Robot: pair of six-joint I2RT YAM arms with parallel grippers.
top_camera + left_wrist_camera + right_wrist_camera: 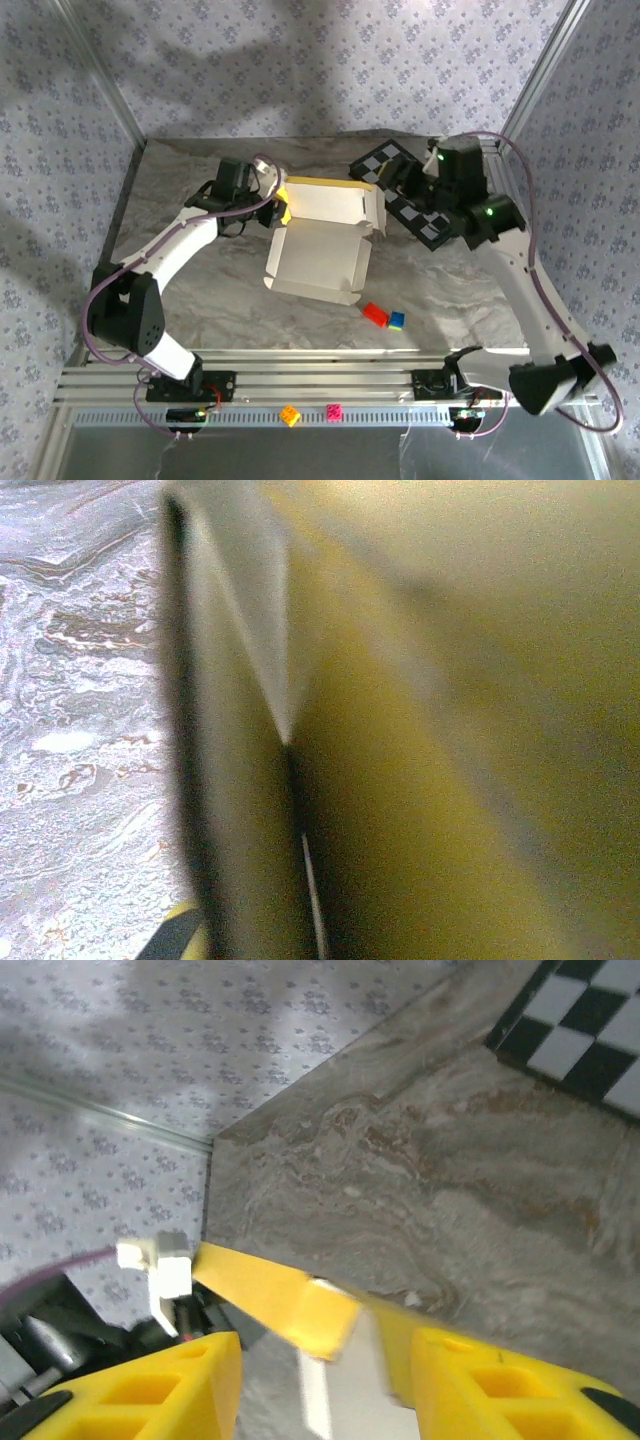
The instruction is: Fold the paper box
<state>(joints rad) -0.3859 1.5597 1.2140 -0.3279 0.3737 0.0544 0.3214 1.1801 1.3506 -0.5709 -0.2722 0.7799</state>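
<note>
Paper box (320, 245) sits in left jaws (nothing between right jaws).

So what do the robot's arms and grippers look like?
The left arm and right arm have white links, black joints and a thin purple cable alongside. The right arm carries green lights. The right gripper has blocky yellow fingers with recessed pockets.

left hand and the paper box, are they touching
Touching. Left wrist view: the paper box runs straight out from the shut left hand, pinched at its wall.
</note>
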